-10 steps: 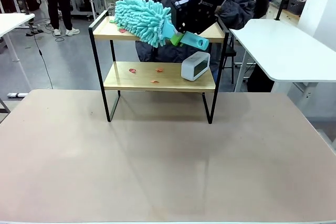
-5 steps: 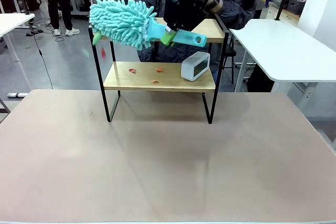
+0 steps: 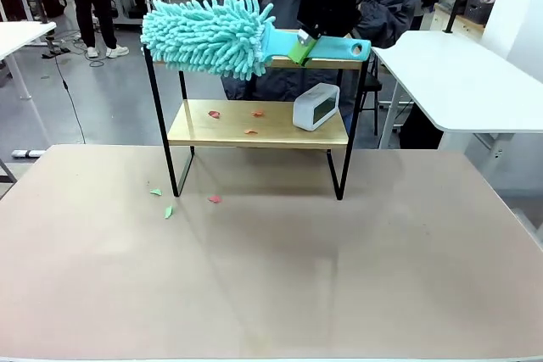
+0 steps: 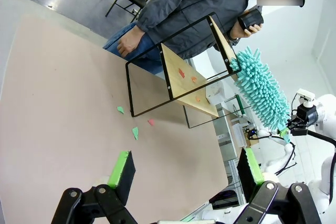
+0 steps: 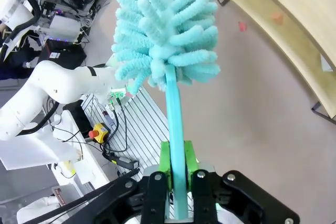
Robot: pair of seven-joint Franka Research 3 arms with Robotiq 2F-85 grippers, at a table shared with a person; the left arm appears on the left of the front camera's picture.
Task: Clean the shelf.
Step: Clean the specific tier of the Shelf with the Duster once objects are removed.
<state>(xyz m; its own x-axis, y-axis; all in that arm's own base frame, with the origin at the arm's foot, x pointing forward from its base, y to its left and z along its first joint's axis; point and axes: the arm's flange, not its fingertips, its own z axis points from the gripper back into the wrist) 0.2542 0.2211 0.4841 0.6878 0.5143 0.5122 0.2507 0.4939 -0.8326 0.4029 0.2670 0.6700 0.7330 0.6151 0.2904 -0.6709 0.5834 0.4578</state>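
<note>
Front view: the shelf [image 3: 195, 129] sits at the far middle of the counter [image 3: 271, 277], with a person right behind it. The right gripper [image 3: 300, 48] is up at the top board, clamped on a teal duster [image 3: 208, 36] — the fluffy head pokes out past the shelf's left end. There's a clock [image 3: 316, 108] and red scraps [image 3: 214, 114] on the lower board, plus more (green and red) on the counter by the left front leg.

Left wrist view: the left gripper [image 4: 185, 169] hangs wide open over the counter, well apart from the shelf.

Right wrist view: the pads [image 5: 165, 163] are squeezed tight on the duster handle.
</note>
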